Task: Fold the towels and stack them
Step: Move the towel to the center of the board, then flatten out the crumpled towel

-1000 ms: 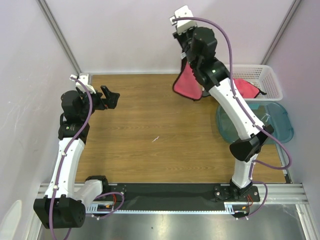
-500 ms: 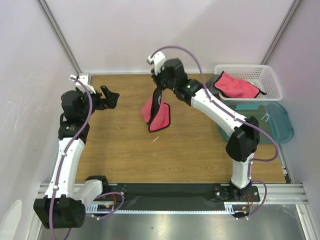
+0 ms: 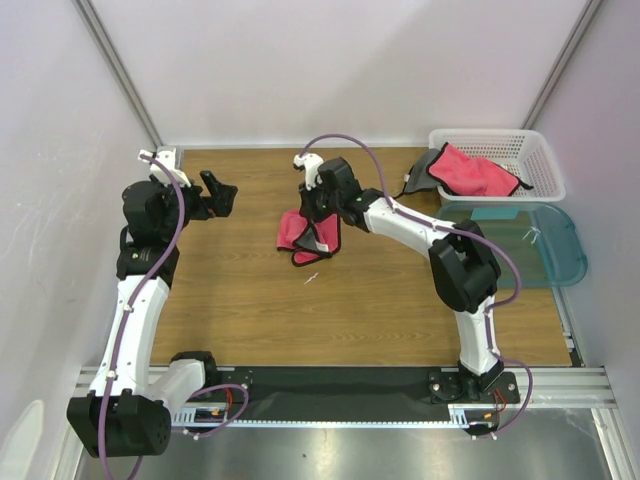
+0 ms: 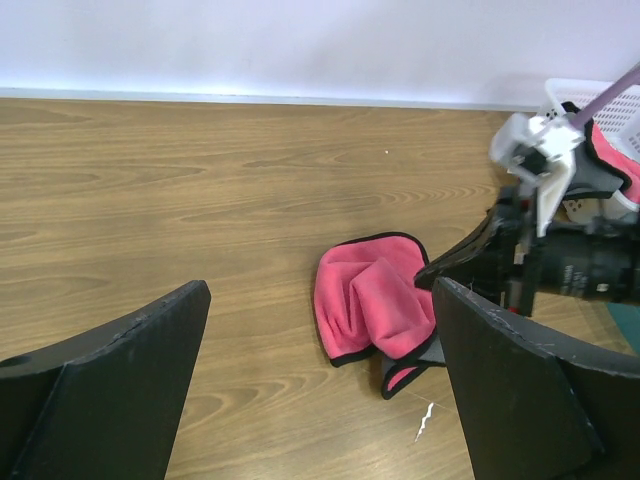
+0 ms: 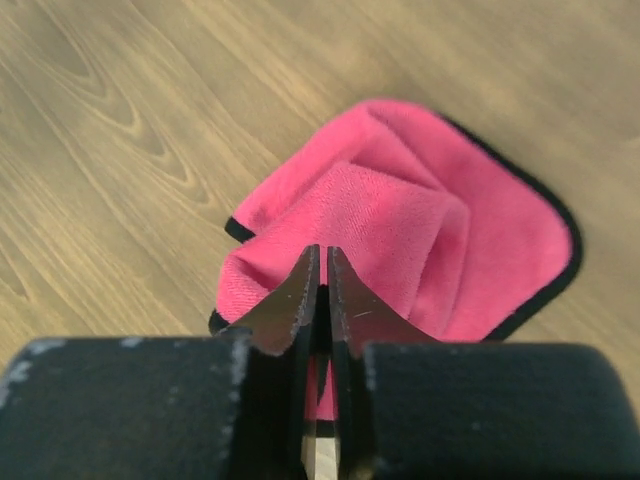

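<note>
1. Moved: right gripper came down from up by the white basket to the table, well left of the basket; jaws pinched tight on the pink towel.
2. Towel lies crumpled and partly doubled over on the wood, black edging showing.
3. Far left of the basket, left gripper has its jaws wide and holds nothing.
4. Over the basket's left rim drapes a second pink towel; teal tub sits just in front of the basket.

Pale lilac-white walls on three sides: back wall, left wall, right wall. A slim grey metal post runs up each back corner, left and right. Below lies a warm wood-grain tabletop with a tiny white fleck mid-board. A black strip and brushed metal plate line the near edge. The light is soft and even.
</note>
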Available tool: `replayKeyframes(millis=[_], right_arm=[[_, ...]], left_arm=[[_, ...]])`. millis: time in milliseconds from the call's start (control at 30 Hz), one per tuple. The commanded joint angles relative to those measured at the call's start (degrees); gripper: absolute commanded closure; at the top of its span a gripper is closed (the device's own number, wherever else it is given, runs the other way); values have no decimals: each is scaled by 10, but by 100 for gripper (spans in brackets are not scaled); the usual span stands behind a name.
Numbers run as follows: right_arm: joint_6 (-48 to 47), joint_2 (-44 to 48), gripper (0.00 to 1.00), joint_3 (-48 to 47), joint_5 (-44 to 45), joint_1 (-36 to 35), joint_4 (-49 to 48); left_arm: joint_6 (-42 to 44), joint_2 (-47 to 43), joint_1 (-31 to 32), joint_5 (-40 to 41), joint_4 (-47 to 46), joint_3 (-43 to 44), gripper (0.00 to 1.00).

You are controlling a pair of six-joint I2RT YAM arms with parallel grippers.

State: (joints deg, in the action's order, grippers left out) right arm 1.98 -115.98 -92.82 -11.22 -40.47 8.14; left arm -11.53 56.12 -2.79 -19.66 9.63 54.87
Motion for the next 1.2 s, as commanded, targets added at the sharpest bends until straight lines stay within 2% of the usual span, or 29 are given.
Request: replayKeyframes(millis=[0,67,100,167,200,267,300,367,500,700,967,1067,1167], right_arm=[[27,-8,91,-11,-24,1,-21],[15,-5,80,-23,-11,0,-11],[11,1,64,-29,4,1,4],[3,8,47,-46,23,3,24],[1,15,29,-66,39,7,47],[4,22,15,-91,57,14,71],[7,27,1,-118,72,22,98],[32,36,0,-136,87,35,116],[127,62,0,-127,185,77,129],[267,88,0,-19,287,145,128],[305,82,0,71,381,173,106],[311,83,1,108,399,179,70],[320,78,5,133,421,188,39]], left_arm=[[2,-7,-3,6,-10,15,0],[2,-6,-2,3,-11,14,0],[2,-5,-3,2,-12,15,0],[1,-5,-2,2,-12,15,0],[0,-6,-2,2,-12,15,0],[1,-6,-2,3,-11,14,0],[1,-6,-3,2,-11,14,0],[1,-5,-2,2,-11,14,0],[0,-3,-3,0,-13,14,0],[-1,-2,-3,-5,-14,14,0],[-1,-5,-3,-3,-13,14,0],[-1,-5,-2,-2,-15,13,0],[-2,-3,-3,-3,-15,13,0]])
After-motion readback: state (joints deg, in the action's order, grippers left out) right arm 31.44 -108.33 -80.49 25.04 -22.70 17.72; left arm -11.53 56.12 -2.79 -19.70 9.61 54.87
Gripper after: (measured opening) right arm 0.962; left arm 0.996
